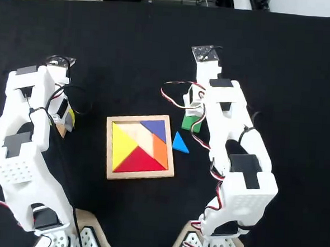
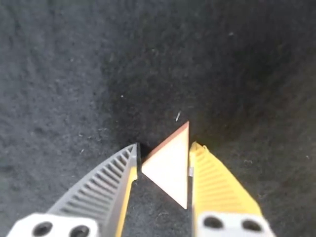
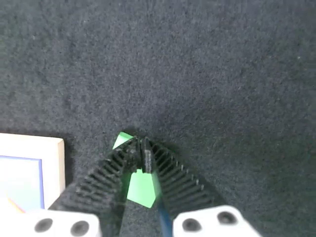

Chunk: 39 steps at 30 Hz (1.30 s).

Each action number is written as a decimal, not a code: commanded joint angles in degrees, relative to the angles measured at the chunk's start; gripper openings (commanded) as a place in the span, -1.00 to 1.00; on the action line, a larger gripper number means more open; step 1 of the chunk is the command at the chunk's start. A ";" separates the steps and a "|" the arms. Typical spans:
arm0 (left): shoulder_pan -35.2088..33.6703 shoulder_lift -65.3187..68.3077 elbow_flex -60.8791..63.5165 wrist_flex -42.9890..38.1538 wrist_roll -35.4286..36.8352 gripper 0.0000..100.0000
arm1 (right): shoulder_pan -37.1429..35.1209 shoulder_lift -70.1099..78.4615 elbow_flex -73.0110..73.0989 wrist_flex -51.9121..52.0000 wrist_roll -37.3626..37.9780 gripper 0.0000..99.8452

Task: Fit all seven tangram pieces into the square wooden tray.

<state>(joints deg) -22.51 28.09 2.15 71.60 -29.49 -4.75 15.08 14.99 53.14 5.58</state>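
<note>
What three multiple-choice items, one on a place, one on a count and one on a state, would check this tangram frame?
1. Where is the light blue triangle relative to the tray?
A. Inside it
B. On the black cloth, just outside its rim
C. Stacked on another piece

2. How many coloured pieces lie in the tray?
A. Four
B. Six
C. Seven

3. What is the state of the left gripper?
A. Open over bare cloth
B. Shut on a pale triangle
C. Shut on nothing

Answers:
1 B: it lies flat on the cloth beside the tray.
2 A: yellow, red, dark blue and orange, with bare floor left.
3 B: its fingers hold the pale triangle between them.
</note>
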 commanded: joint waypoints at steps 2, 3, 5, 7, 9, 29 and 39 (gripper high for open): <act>-0.31 0.53 -1.54 -0.09 -0.35 -0.74 | 0.00 -0.31 -0.31 -0.88 0.09 -0.98; -0.31 0.53 -1.54 -0.09 -0.35 -0.74 | 0.00 -0.31 -0.31 -0.88 0.09 -0.98; -0.22 0.44 -1.54 0.18 -0.35 -0.74 | 0.18 -0.31 -0.31 -0.88 0.09 -0.98; -0.22 -0.26 -1.54 0.26 -0.35 -0.74 | 0.26 -0.31 -0.31 -0.88 0.09 -0.98; 0.04 -2.46 -0.84 0.44 -0.18 -0.74 | 0.35 -0.31 -0.40 -0.88 0.09 -0.98; 34.86 -38.33 20.97 3.43 27.34 -0.73 | 11.43 -0.31 -3.21 -2.11 -3.87 -0.98; 46.73 -38.59 27.65 -14.33 51.60 -0.73 | 11.43 -0.22 -2.68 -3.60 -3.69 -0.98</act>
<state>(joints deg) 22.95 -7.96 27.30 66.24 14.11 5.63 15.08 14.99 50.33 2.33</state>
